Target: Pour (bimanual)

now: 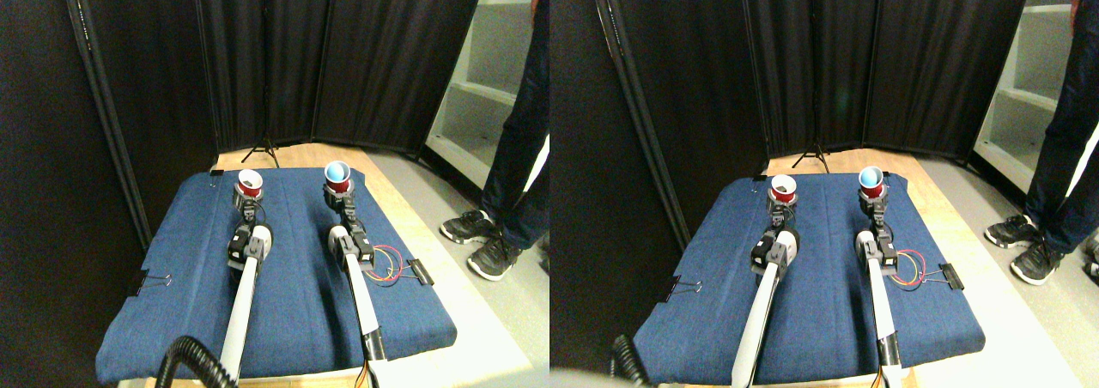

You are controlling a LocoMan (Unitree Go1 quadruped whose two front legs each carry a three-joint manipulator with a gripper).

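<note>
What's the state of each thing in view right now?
Left cup: red, upright, white inside, at the left gripper.
Right cup: red, tilted, blue showing inside, at the right gripper.
Blue cloth: spread flat on the table, clipped at its edges.
Binder clip: on the cloth's right edge.
Person: standing at right, only legs and shoes visible.

Both pale manipulators reach up from the bottom edge toward twelve o'clock, roughly parallel. The left hand (248,201) sits at about eleven o'clock, the right hand (340,197) at about one o'clock, well apart.
</note>
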